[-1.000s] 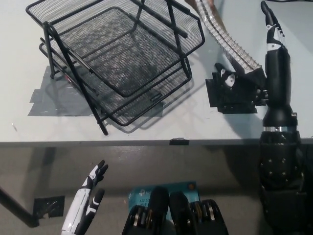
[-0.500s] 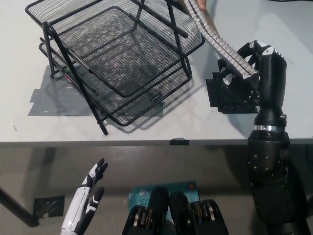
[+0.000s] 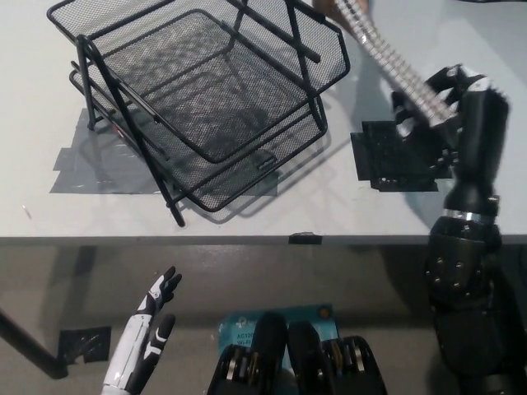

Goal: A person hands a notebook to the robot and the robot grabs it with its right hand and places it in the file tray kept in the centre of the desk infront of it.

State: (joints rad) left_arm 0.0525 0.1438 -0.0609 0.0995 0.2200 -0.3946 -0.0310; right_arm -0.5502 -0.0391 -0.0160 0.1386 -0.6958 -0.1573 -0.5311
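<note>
Desk: pale grey desk point(image 3: 247, 206) fills the upper part of the view, its front edge running straight across the middle, with dull floor below.
Hidden or cut off: the notebook point(image 3: 394, 62) runs out of the picture at about 12 o'clock, so its far end is not visible; a person's fingers point(image 3: 327, 10) barely show at that top edge, touching it, and how they hold it cannot be told.
Also hard to read: the notebook is seen edge-on, so its cover is out of sight.
Notebook: a long thin strip with a pale, ribbed, coil-like edge, slanting from 12 o'clock down to about 2 o'clock, raised above the desk.
Right hand: black right hand point(image 3: 436, 103) at 2 o'clock has its fingers wrapped round the lower end of the notebook, pinching it.
Under the hand: a flat black square patch point(image 3: 387, 160) lies on the desk, partly covered by the arm.
File tray: black wire mesh file tray point(image 3: 123, 33) of two tiers sits from 10 to 12 o'clock, just left of the notebook; nothing lies in its top tier.
Tape: grey tape point(image 3: 90, 169) shows on the desk under the tray's left side.
Left hand: white left hand point(image 3: 156, 309) hangs at 7 o'clock below the desk edge, fingers loosely spread, holding nothing.
</note>
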